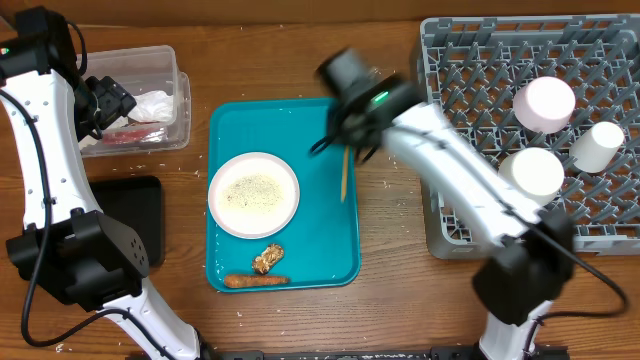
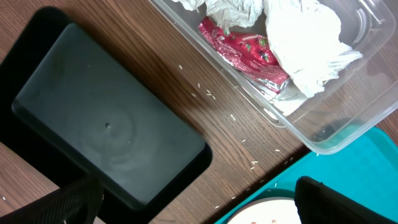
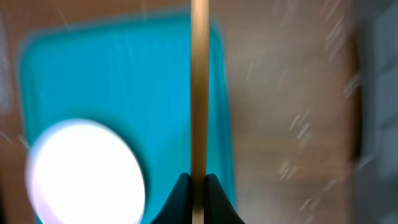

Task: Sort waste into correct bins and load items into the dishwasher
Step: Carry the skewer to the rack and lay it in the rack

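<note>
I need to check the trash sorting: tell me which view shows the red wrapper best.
The left wrist view: the red wrapper lies close and sharp in the clear tub, beside white tissue. Overhead shows only a small red sliver in the tub. The right wrist view misses it.

A teal rectangular plastic serving tray (image 1: 310,130) lies flat near the middle of the brown wood-grain table (image 1: 400,260).

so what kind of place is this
Likely a tabletop kitchen-cleanup mock-up: a grey dish rack holding white dishes, a teal tray with a rice-strewn plate, and a clear tub of crumpled tissues.
</note>
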Controlling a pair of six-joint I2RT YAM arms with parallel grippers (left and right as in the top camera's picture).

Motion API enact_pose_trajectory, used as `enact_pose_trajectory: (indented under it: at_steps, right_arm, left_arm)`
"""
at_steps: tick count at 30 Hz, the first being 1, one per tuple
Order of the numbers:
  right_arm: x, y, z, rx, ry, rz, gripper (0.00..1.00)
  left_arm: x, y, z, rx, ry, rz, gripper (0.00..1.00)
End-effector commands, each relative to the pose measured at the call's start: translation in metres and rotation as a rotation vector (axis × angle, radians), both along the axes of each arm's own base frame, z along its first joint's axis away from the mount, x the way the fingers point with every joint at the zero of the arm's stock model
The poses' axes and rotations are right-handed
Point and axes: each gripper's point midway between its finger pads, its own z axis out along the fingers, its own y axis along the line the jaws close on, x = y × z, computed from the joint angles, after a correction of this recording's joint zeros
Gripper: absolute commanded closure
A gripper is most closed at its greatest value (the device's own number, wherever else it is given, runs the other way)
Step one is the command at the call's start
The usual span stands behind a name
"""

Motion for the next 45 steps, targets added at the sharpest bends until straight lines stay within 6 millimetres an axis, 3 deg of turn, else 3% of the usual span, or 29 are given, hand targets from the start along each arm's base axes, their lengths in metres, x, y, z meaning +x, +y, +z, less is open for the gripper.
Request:
enact_pose_trajectory:
  at_steps: [1, 4, 7, 11, 14, 21, 27, 30, 31, 34, 39, 45]
  right_arm:
    - [0.043, -0.070, 0.094, -0.006, -0.243, -0.038, 0.96]
    - [0.062, -0.112, 0.109, -0.009, -0.282, -0.093, 0.96]
    - [0.073, -0.145, 0.106, 0.009, -0.278, -0.079, 0.96]
    - [0.079, -0.166, 0.087, 0.005, -0.248, 0.014, 0.96]
    - [0.082, -0.176, 0.060, -0.022, -0.199, 0.052, 0.96]
    - [0.101, -0.182, 0.003, -0.097, -0.136, 0.127, 0.95]
    - [0.114, -0.186, -0.012, -0.123, -0.142, 0.118, 0.93]
    - [0.115, -0.185, -0.018, -0.119, -0.131, 0.119, 0.79]
    - [0.113, -0.185, -0.019, -0.114, -0.121, 0.117, 0.56]
    - [0.111, -0.184, -0.020, -0.102, -0.111, 0.093, 0.49]
    - [0.105, -0.182, -0.013, -0.054, -0.095, 0.023, 0.48]
    - [0.090, -0.152, 0.038, 0.131, -0.166, 0.068, 0.46]
  left_arm:
    - [0.001, -0.002, -0.005, -0.012, 0.008, 0.020, 0.00]
    - [0.001, -0.002, -0.005, -0.012, 0.008, 0.020, 0.00]
    - [0.001, -0.002, -0.005, -0.012, 0.008, 0.020, 0.00]
    - [0.001, -0.002, -0.005, -0.012, 0.008, 0.020, 0.00]
    - [0.001, -0.002, -0.005, -0.012, 0.008, 0.020, 0.00]
    - [0.001, -0.002, -0.005, -0.012, 0.008, 0.020, 0.00]
    - [0.001, -0.002, -0.005, -0.012, 0.008, 0.020, 0.00]
    - [0.001, -0.002, -0.005, -0.012, 0.008, 0.020, 0.00]
    - [0.001, -0.002, -0.005, -0.012, 0.008, 0.020, 0.00]
    - [0.001, -0.002, -0.005, -0.012, 0.008, 0.020, 0.00]
    - [0.001, -0.002, -0.005, -0.012, 0.008, 0.020, 0.00]
    - [0.001, -0.002, -0.005, -0.012, 0.008, 0.020, 0.00]
